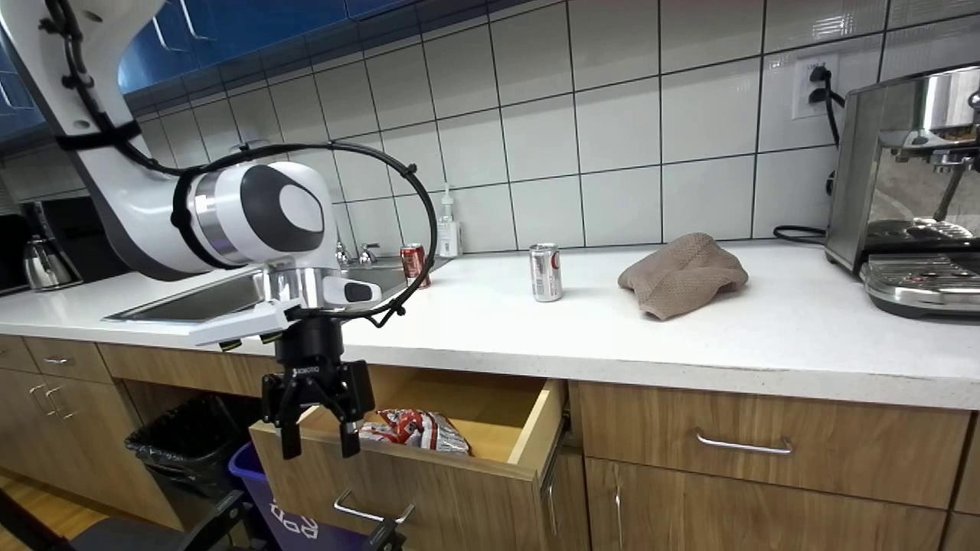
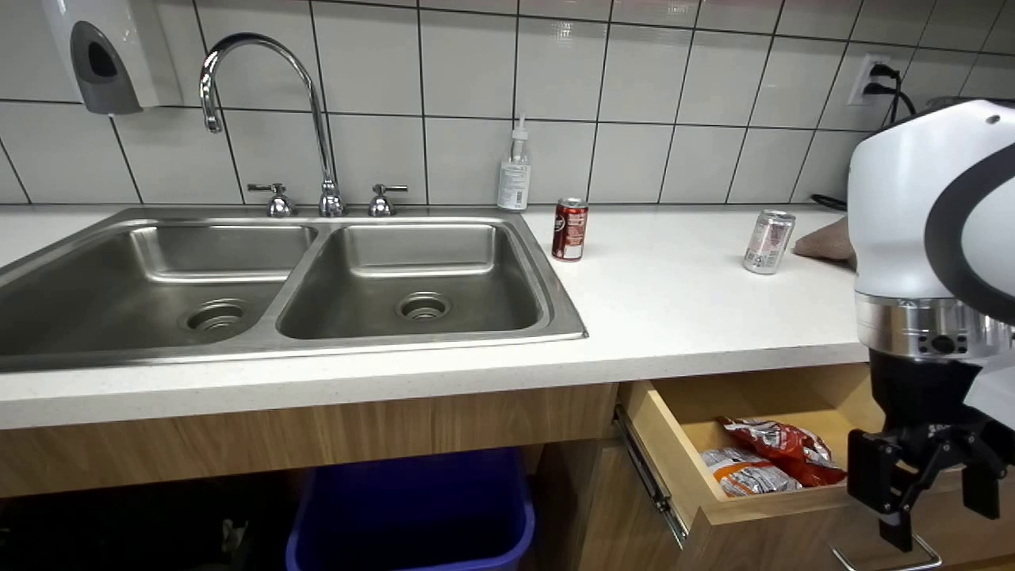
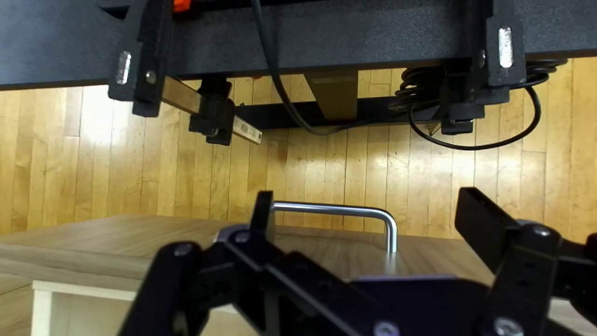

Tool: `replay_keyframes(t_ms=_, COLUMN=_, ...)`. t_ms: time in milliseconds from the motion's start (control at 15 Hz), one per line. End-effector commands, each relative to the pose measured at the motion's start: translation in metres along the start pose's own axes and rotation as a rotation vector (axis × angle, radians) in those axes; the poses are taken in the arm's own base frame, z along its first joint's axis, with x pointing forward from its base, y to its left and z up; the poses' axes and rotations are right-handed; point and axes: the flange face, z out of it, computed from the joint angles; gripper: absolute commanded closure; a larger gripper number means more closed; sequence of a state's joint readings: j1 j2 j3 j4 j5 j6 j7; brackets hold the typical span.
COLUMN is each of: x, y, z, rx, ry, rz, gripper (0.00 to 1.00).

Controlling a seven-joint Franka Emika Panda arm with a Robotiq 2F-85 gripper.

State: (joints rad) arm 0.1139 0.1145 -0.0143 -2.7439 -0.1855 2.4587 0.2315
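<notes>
My gripper [image 1: 320, 445] is open and empty, pointing down at the front of the open drawer [image 1: 436, 490]. In an exterior view the gripper [image 2: 940, 519] is just above the silver drawer handle [image 2: 892, 563]. In the wrist view the handle [image 3: 336, 210] shows between the fingers [image 3: 366, 205]; the left finger overlaps its left end, and I cannot tell if they touch. A red chip bag [image 2: 793, 450] and a silver-orange chip bag [image 2: 749, 473] lie in the drawer. A silver can [image 1: 546, 273], a red can [image 2: 570, 230] and a brown cloth [image 1: 681, 275] are on the counter.
A double sink [image 2: 301, 317] with a faucet [image 2: 325, 159] is set in the counter [image 1: 536, 352]. A soap bottle [image 2: 515, 174] stands by the wall. A coffee machine [image 1: 911, 191] stands at the counter's right. A purple bin [image 1: 287, 513] and a black-bagged bin [image 1: 184, 436] stand below.
</notes>
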Motion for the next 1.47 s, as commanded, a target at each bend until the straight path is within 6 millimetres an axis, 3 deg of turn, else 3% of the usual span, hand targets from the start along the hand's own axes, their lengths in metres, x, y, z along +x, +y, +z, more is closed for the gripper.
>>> replay_keyframes(t_ms=0, x=0.003, y=0.005, z=0.004, rx=-0.016, ry=0.005, rz=0.007, gripper=0.00)
replay_keyframes(t_ms=933, x=0.024, y=0.007, z=0.012, rx=-0.067, ry=0.126, rz=0.091, gripper=0.00)
replay_keyframes(t_ms=1400, x=0.031, y=0.008, z=0.005, rx=-0.080, ry=0.157, rz=0.101, gripper=0.00)
